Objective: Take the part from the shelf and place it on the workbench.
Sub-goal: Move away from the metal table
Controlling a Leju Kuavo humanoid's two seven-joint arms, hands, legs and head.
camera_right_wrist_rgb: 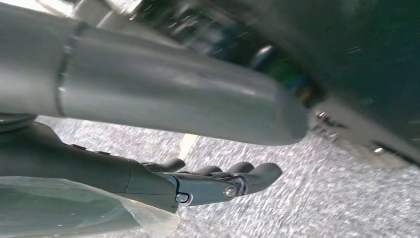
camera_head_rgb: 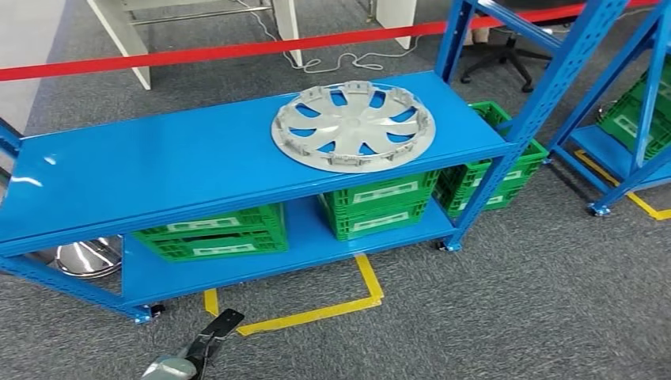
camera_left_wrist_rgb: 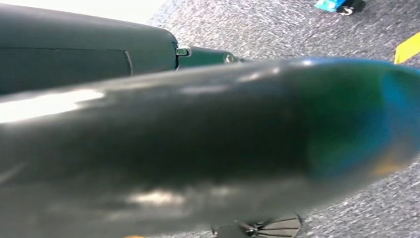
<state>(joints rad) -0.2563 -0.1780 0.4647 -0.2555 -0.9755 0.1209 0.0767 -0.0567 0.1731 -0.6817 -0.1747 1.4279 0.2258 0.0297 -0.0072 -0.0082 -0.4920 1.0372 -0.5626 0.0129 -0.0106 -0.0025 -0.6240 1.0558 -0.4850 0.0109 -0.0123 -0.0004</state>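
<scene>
Blue shelf (camera_head_rgb: 158,170), grey wheel cover (camera_head_rgb: 353,127) on top, green crates (camera_head_rgb: 214,231) on lower level

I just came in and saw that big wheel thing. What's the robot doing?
Nothing is being handled yet. The silver hubcap lies flat on the top of the blue shelf, untouched. The robot faces it with its left hand hanging low over the carpet and its right hand empty, fingers curled loosely.

Grey spoked part (camera_head_rgb: 354,127) flat on blue shelf (camera_head_rgb: 158,166) top.
</scene>
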